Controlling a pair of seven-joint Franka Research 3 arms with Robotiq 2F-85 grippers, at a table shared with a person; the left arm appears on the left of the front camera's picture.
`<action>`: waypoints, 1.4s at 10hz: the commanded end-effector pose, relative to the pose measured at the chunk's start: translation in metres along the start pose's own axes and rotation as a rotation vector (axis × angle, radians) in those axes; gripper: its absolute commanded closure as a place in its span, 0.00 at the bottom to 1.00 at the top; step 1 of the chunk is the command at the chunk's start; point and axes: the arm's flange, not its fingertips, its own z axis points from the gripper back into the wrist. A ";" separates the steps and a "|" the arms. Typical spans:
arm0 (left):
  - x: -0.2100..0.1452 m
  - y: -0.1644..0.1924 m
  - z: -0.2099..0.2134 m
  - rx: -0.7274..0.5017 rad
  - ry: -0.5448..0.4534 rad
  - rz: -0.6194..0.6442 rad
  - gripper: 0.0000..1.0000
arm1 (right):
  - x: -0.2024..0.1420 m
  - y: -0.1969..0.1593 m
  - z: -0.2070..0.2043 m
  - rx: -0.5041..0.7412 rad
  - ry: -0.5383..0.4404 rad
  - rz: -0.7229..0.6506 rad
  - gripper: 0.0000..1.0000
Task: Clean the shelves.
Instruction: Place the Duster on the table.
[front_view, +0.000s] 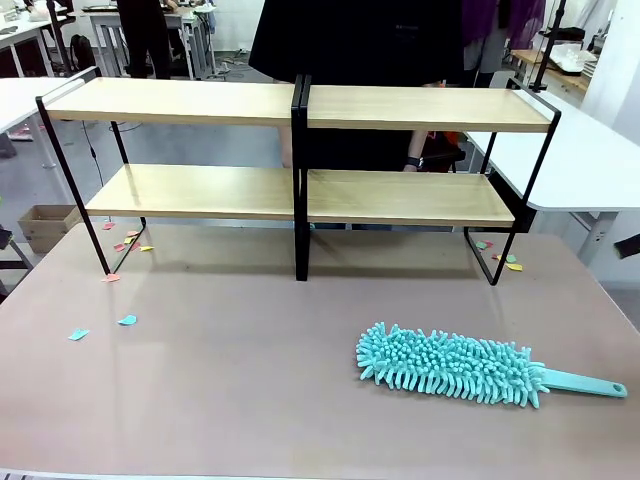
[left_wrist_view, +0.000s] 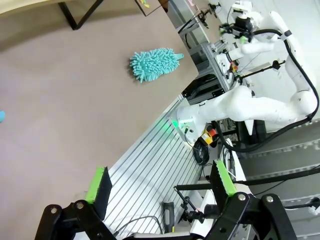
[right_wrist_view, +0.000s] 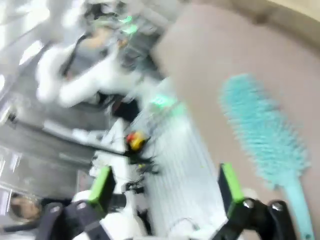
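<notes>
The white rounded-shell robot arm (left_wrist_view: 260, 102) has thick black cables looped along it and a green light glowing at its base. Both black two-finger grippers (left_wrist_view: 162, 187) (right_wrist_view: 165, 192) have bright green pads and silver screws. The person wears dark clothes and a black wristband (front_view: 413, 161).

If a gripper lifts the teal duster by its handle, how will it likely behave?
The duster is probably light: fluffy microfibre on a thin plastic handle. The fronds likely flop and sag; the handle looks stiff. Lying flat on the table, it seems unlikely to roll.

We see a white table (front_view: 590, 160) right of the surface (front_view: 250, 390), a cardboard box (front_view: 45, 225) on the grey floor (front_view: 40, 170) at its left.
</notes>
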 end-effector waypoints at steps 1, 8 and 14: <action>0.001 0.000 -0.002 -0.025 -0.011 -0.026 0.00 | 0.015 0.000 0.006 0.360 0.079 -0.055 0.00; 0.001 0.000 -0.002 -0.025 -0.011 -0.026 0.00 | 0.000 0.000 0.000 0.000 0.000 0.000 0.00; 0.001 0.000 -0.002 -0.025 -0.011 -0.026 0.00 | 0.000 0.000 0.000 0.000 0.000 0.000 0.00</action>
